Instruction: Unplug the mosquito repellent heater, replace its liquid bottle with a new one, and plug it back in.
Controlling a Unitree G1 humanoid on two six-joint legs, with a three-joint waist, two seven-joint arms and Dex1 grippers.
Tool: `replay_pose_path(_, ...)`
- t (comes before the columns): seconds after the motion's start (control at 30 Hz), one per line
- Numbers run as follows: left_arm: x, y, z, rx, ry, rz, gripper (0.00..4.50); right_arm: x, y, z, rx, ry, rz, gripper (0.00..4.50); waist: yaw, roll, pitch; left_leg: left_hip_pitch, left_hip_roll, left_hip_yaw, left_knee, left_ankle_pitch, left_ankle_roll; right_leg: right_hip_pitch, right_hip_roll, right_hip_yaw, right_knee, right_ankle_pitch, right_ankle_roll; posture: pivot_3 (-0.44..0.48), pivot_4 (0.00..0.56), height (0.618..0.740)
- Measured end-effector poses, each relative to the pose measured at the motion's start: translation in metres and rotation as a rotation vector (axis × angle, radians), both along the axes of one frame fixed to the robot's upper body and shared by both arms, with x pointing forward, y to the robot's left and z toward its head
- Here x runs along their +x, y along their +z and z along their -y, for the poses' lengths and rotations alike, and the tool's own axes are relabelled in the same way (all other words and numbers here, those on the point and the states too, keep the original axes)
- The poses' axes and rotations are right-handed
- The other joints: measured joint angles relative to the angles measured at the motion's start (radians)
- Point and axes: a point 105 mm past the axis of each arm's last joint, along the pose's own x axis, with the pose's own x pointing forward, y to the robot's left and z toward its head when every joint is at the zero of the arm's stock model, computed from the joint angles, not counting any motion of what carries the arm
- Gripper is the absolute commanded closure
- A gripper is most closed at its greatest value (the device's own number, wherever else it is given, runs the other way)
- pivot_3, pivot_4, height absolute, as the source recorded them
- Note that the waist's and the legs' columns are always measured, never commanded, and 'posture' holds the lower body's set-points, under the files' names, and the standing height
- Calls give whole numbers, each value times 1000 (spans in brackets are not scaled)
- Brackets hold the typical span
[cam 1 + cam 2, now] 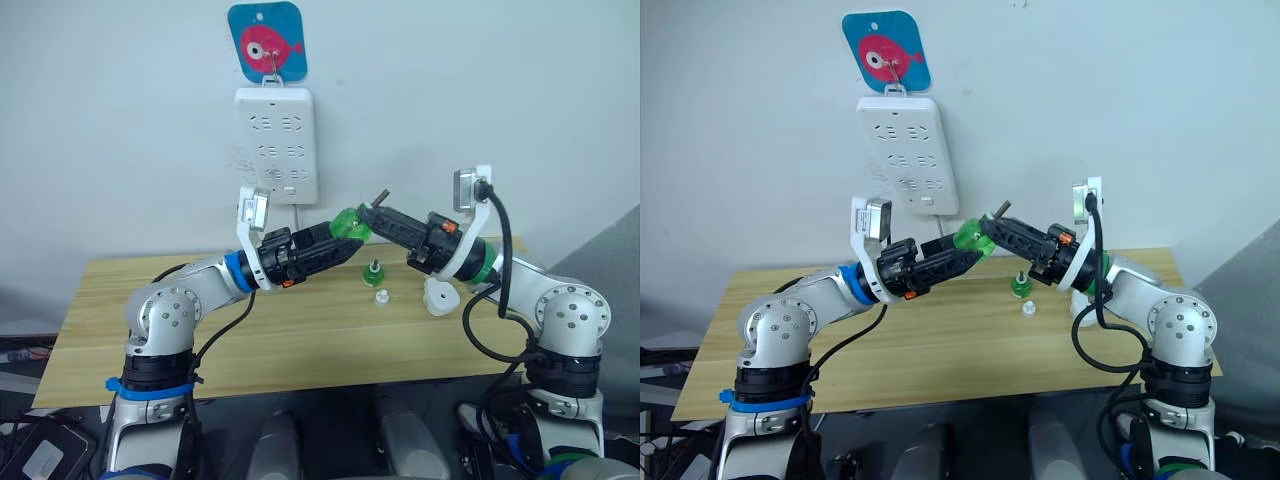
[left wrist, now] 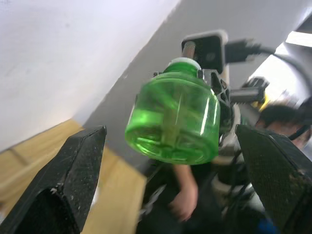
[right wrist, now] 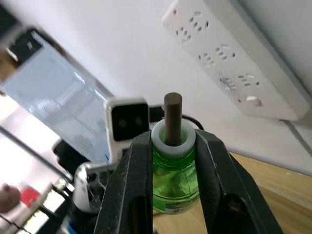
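Both arms are raised above the wooden tabletop (image 1: 300,350) and meet in the air over its rear-middle part, just below the white socket strip (image 1: 277,145) on the wall.

The right gripper (image 3: 168,161) is closed on the neck of a green liquid bottle (image 1: 349,224). In the right wrist view its two black fingers (image 3: 129,185) press on both sides of the white collar, and a dark wick rod (image 3: 172,117) stands out from the top of the collar. The bottle is off the table, held in the air w/ its base turned toward the left arm.

The left gripper (image 2: 170,180) is wide open. In the left wrist view its fingers (image 2: 73,180) stand far apart on either side of the bottle's base and do not touch it. It holds nothing.

The mosquito repellent heater (image 1: 441,296), a small white rounded unit, lies on the tabletop near the right edge, under the right forearm. It is not plugged in the strip, and no bottle is in it.

On the tabletop approx. at the middle, nearer the rear edge, stands a second small green bottle (image 1: 373,272) w/ dark top, upright. Just beside it, toward the front, lies a small clear cap (image 1: 381,296).

A blue card w/ a red fish (image 1: 266,42) hangs above the strip.
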Motion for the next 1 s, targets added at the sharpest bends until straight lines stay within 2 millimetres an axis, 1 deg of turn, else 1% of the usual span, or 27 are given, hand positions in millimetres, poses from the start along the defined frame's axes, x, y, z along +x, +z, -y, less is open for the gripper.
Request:
replay_pose_path(0.17, 4, 9, 1, -102, 46, -76, 3, 6, 3, 6, 98, -39, -102, 3684, 0, 0, -5, 0, 0, 0, 0, 0, 0, 0, 0, 0, 0, 0, 0, -134, 149, 725)
replay_pose_path(0.3, 8, 15, 4, -165, 67, -123, 3, 8, 6, 8, 147, -61, -146, 3684, 0, 0, -5, 0, 0, 1, 0, 0, 0, 0, 0, 1, 0, 0, 0, -132, 149, 725)
replay_pose_path(0.77, 9, 18, 8, -206, 59, -169, 3, 9, 8, 1, 164, -62, -180, 3684, 0, 0, -6, 0, 0, 1, 0, 0, 0, 0, 1, 1, 0, 0, 0, -141, 152, 725)
replay_pose_path(0.87, 10, 17, 8, -205, 59, -176, 628, 5, 11, 1, 157, -55, -165, 3684, 0, 0, -6, 0, 0, 1, 0, 0, 0, 0, 1, 1, 0, 0, 0, -142, 154, 725)
replay_pose_path(1.0, 11, 16, 9, -200, 48, -178, 1909, 4, 8, 0, 141, -55, -167, 3684, 0, 0, -6, 0, 0, 1, -1, 0, 0, 0, 1, 1, 0, 0, 0, -142, 155, 725)
